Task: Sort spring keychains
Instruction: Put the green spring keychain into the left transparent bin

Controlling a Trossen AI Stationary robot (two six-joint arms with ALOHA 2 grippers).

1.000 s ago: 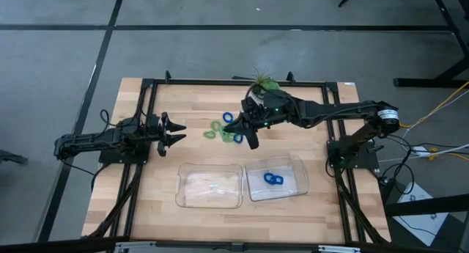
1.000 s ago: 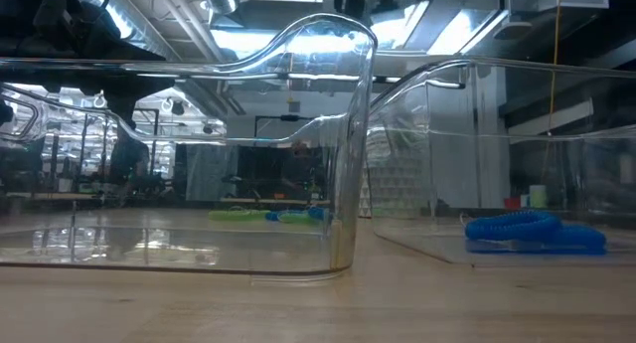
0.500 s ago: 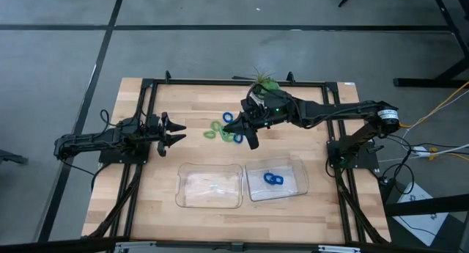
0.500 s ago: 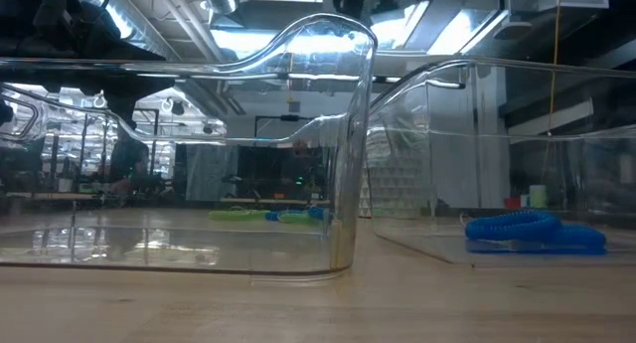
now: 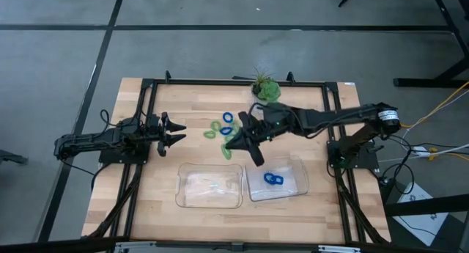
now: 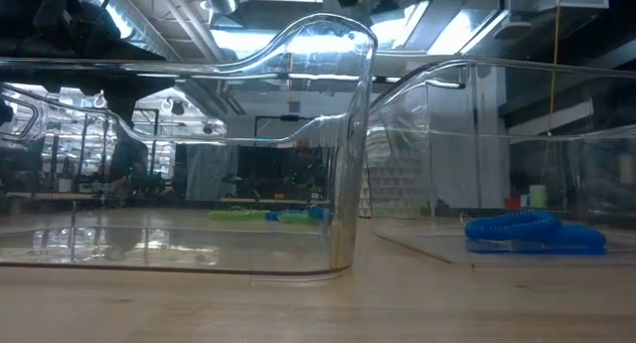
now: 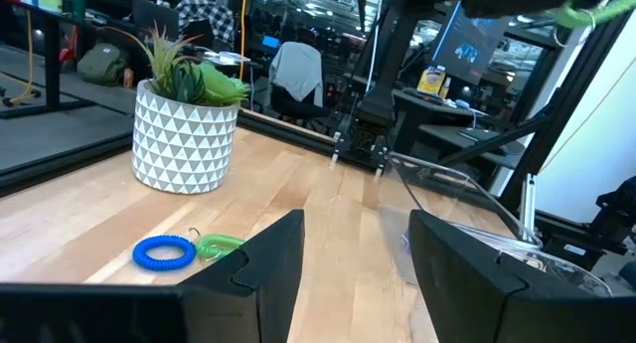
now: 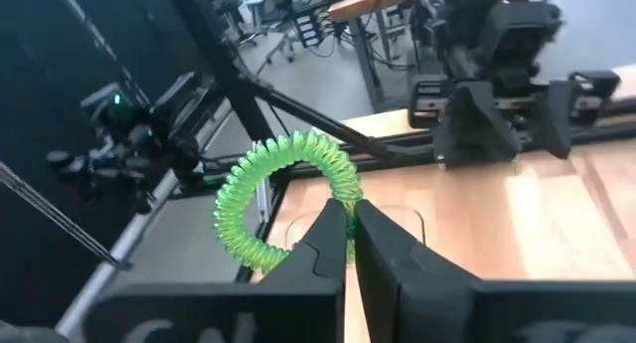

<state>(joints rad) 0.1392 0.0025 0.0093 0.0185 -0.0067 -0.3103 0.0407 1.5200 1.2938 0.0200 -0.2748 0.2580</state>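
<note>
Nearest the front edge sit two clear plastic trays side by side. The right-hand clear tray holds a couple of bright blue coiled keychains, which the low view shows lying flat on its floor. The left-hand clear tray seems to have something pale in it, though I can't make it out.

Just beyond the trays, the right gripper is clenched on a light green coiled plastic keychain. The right wrist view shows the coil pinched between its fingers; from above it is a small green loop at the tips.

Past those jaws, the loose blue and green spring keychains lie in a small cluster on the wooden table.

The left gripper waits off to that side, fingers spread with nothing between them.

Farthest back stands a green potted plant in a white patterned pot.
</note>
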